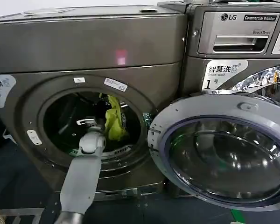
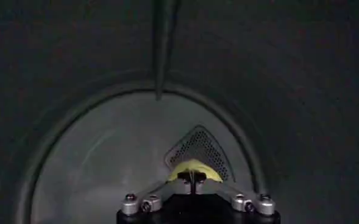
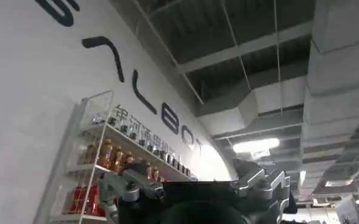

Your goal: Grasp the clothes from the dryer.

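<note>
Left arm (image 1: 81,179) runs up from below and through the round opening of the dryer (image 1: 84,51); its wrist sits just inside the lower rim. Left gripper (image 2: 194,178) is inside the drum, fingers pinched narrow on the clothes (image 1: 113,119), a limp yellow-green piece hanging in the right half of the opening, clear of the drum floor. From the left wrist camera the yellow fabric (image 2: 194,169) bunches right at the fingertips.

Around it: glass door (image 1: 224,149) is swung fully open to the right, silver rim toward the room, hinge side next to the opening's right edge. The door covers the lower front of the silver LG washer (image 1: 233,42) standing beside the dryer. White stickers (image 1: 115,84) sit on the ring above the opening.

Inside the drum: dark curved wall, a raised rib (image 2: 161,49) running along the top, a perforated vent panel (image 2: 200,152) on the back wall just behind the fabric.

Room: arm takes the lower middle of the opening; left half and top are open. Fabric hangs near the right rim, not touching it as far as I can see.

Right gripper (image 3: 197,195) is parked away from the machines, aimed up at a ceiling and a shelf of bottles (image 3: 115,158); can't tell its finger state.
</note>
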Robot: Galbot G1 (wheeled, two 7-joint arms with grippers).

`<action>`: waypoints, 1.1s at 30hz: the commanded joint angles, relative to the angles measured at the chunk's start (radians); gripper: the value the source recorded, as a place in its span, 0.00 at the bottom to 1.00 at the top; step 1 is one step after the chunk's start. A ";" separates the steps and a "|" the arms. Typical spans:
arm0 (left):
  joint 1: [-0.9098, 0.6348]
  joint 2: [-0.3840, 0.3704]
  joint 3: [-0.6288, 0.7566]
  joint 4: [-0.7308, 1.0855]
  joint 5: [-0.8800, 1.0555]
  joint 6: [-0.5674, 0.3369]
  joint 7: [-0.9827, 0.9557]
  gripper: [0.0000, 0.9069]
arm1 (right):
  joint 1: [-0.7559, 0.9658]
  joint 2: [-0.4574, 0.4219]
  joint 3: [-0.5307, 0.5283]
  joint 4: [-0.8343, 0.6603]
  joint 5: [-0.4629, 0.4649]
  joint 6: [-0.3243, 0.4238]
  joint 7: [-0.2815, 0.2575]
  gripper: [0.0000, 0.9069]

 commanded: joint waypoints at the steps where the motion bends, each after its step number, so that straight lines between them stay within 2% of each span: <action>1: 0.054 -0.002 -0.006 -0.058 0.028 0.002 -0.026 0.00 | -0.002 -0.001 0.013 0.010 -0.020 -0.027 -0.010 1.00; 3: 0.049 -0.006 -0.006 -0.043 0.040 0.004 -0.026 0.00 | -0.001 -0.001 0.008 0.010 -0.019 -0.006 -0.005 1.00; 17: 0.049 -0.012 -0.023 -0.031 0.065 0.018 -0.028 0.00 | 0.012 -0.004 -0.002 0.001 -0.021 0.009 -0.006 1.00; 25: 0.047 -0.011 -0.027 -0.033 0.065 0.019 -0.028 0.00 | 0.009 -0.008 -0.001 0.005 -0.018 0.012 -0.007 1.00; 27: 0.049 -0.011 -0.024 -0.034 0.065 0.019 -0.028 0.00 | 0.011 -0.005 0.003 0.011 -0.021 -0.017 -0.014 1.00; 33: 0.041 -0.009 -0.019 -0.030 0.064 0.021 -0.027 0.00 | 0.002 -0.003 0.007 0.013 -0.016 0.002 0.000 1.00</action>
